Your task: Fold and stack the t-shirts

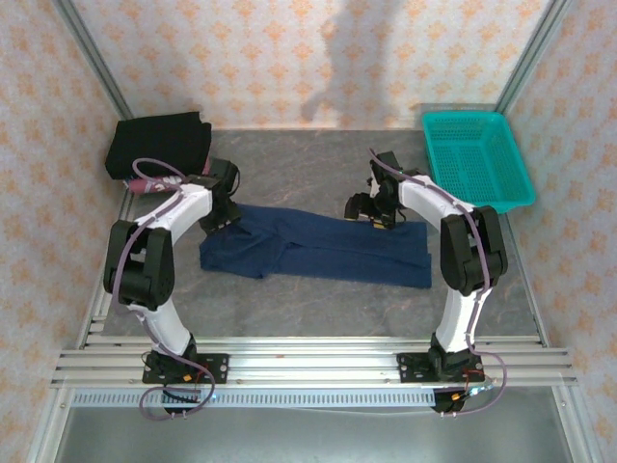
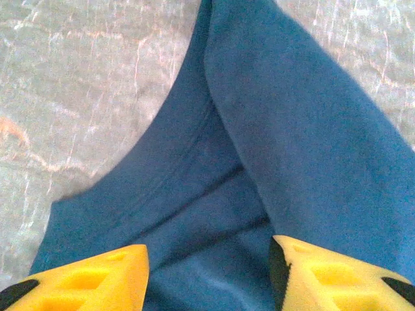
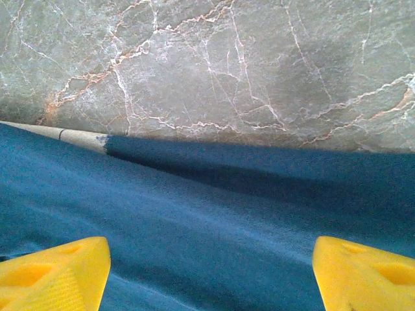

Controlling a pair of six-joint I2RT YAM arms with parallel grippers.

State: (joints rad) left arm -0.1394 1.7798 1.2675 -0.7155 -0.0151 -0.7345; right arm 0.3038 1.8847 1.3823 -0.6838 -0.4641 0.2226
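The navy t-shirt lay folded into a long band across the middle of the marbled tabletop. At its left end the left pincer hung released, yellow fingers apart above a crease. At its far right edge the right pincer stood wide, gripping nothing. Farther back, a folded black t-shirt sat in the left corner and a teal basket in the right.

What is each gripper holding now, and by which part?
Nothing is held. The left gripper and the right gripper both hang open over the navy t-shirt, fingers apart.
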